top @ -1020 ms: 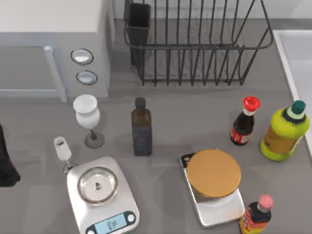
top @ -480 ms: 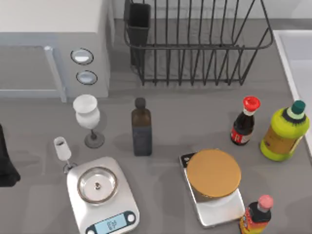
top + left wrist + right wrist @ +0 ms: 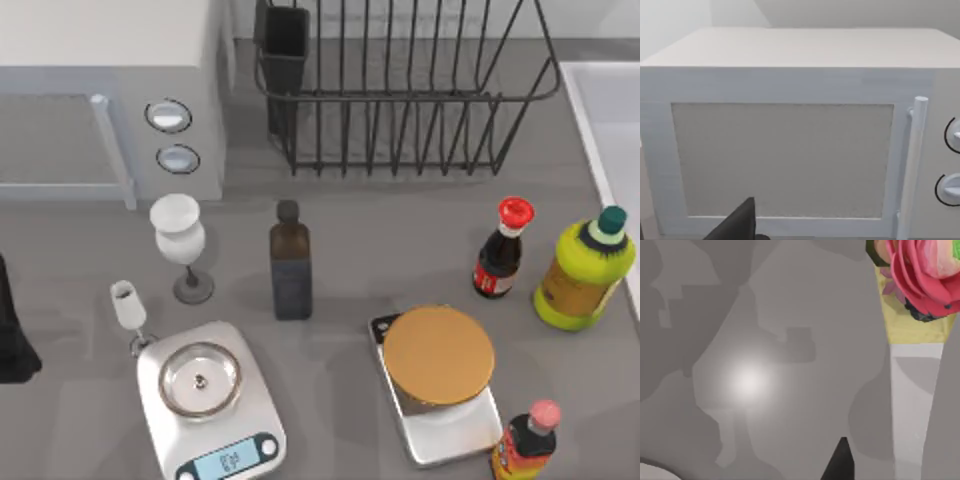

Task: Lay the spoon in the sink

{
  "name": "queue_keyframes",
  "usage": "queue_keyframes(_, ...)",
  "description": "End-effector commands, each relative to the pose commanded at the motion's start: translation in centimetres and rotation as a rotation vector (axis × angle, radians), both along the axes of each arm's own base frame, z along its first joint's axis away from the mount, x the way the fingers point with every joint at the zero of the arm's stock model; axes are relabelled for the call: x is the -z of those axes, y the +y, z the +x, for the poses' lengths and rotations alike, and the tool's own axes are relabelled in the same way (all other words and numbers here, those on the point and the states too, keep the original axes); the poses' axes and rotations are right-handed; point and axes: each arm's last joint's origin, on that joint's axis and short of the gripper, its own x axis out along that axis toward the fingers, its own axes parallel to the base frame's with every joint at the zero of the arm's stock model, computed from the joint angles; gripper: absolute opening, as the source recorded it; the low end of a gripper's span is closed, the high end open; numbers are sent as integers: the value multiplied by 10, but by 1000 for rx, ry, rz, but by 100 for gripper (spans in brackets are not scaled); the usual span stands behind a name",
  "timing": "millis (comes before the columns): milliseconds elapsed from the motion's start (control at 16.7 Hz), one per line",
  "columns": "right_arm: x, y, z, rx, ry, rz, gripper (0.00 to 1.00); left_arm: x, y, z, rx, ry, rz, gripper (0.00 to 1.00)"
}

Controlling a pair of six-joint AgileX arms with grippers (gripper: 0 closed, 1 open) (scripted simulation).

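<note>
Sink [image 3: 608, 110] at counter's right edge, right of dish rack [image 3: 405, 90]. Spoon unlocated. Our left arm [image 3: 12, 335] parked at left edge; tool state: cannot tell. Step: search; next, find spoon, reach.

White microwave [image 3: 110, 90] at top left, black wire dish rack [image 3: 400, 90] beside it. Below: white goblet [image 3: 178, 235], small white cup [image 3: 127, 303], dark bottle [image 3: 290, 262] upright. Two scales in front: left one [image 3: 210, 400] with a metal bowl, right one [image 3: 435, 405] under an orange disc [image 3: 438, 355]. Right side: red-capped sauce bottle [image 3: 502, 250], yellow-green bottle [image 3: 585, 270], pink-capped bottle [image 3: 525, 442].
</note>
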Motion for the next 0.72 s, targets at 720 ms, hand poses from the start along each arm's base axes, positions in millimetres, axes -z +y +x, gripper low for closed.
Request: queue_keyframes(720,-30,-30,176,-5,85,30,0,0,0,0,0,0,0,100)
